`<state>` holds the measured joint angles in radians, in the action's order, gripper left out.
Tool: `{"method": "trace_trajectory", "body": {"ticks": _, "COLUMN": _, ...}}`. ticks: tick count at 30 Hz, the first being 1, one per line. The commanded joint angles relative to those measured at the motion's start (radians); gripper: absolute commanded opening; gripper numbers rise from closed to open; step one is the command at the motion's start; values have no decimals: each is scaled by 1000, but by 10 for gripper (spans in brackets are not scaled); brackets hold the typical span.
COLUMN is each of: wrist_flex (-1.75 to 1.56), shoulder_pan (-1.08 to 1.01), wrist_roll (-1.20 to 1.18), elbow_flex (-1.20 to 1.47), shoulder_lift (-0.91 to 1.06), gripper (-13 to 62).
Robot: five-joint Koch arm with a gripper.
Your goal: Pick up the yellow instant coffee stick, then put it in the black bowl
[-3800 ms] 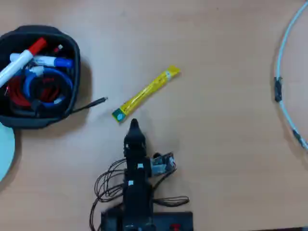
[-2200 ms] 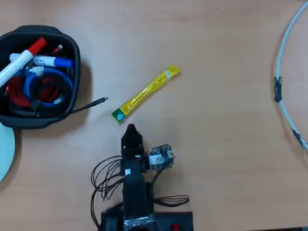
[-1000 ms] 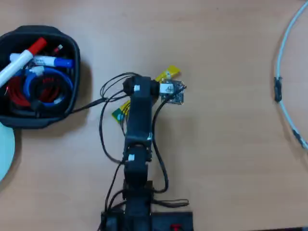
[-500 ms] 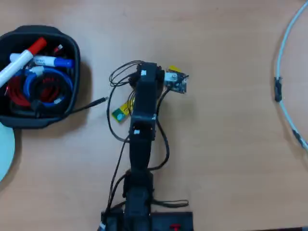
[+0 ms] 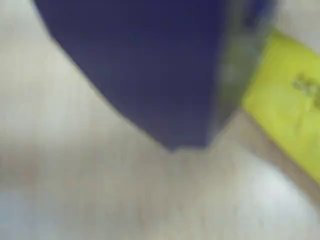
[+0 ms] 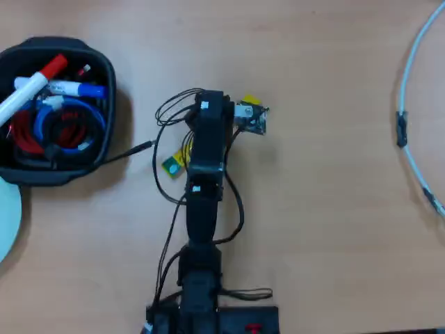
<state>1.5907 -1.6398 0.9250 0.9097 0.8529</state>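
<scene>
gripper (image 5: pixel 187 145): right above the table, can't tell if open | coffee stick (image 6: pixel 174 162): flat under the arm, slanting, green end lower-left | bowl (image 6: pixel 104 83): far left in overhead view

Soft, even light fills the overhead view: the worktop (image 6: pixel 320 209) reads warm tan with no glare, and the arm (image 6: pixel 205 209) casts only a faint shadow just right of itself. The bowl (image 6: pixel 104 149) throws a weak shadow to its right and lower side. That view is a little soft and grainy but legible. The wrist view is badly out of focus: a dark blue mass (image 5: pixel 150 65) and the yellow stick (image 5: pixel 287 105) are smeared, and the worktop below the mass washes out pale.
</scene>
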Motion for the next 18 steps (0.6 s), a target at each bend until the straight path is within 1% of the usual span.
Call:
{"method": "trace_trajectory", "body": {"ticks": 1, "wrist_flex": 58, "shoulder_pan": 15, "wrist_roll": -58, "elbow_flex": -75, "shoulder_lift": -3, "gripper": 512}}
{"method": "trace_trajectory", "body": {"ticks": 9, "wrist_flex": 69, "shoulder_pan": 26, "wrist_roll": -132, "elbow_flex": -72, "shoulder_lift": -20, "gripper": 512}}
{"method": "trace_trajectory", "body": {"ticks": 11, "wrist_flex": 72, "shoulder_pan": 28, "wrist_roll": -161, "elbow_flex": -71, "shoulder_lift": -20, "gripper": 499}}
{"method": "trace_trajectory", "body": {"ticks": 13, "wrist_flex": 72, "shoulder_pan": 28, "wrist_roll": -190, "elbow_flex": -69, "shoulder_lift": -20, "gripper": 453}}
{"method": "trace_trajectory", "body": {"ticks": 14, "wrist_flex": 72, "shoulder_pan": 28, "wrist_roll": -204, "elbow_flex": -69, "shoulder_lift": -20, "gripper": 413}}
{"method": "trace_trajectory", "body": {"ticks": 18, "wrist_flex": 72, "shoulder_pan": 29, "wrist_roll": -239, "elbow_flex": -69, "shoulder_lift": -20, "gripper": 202}}
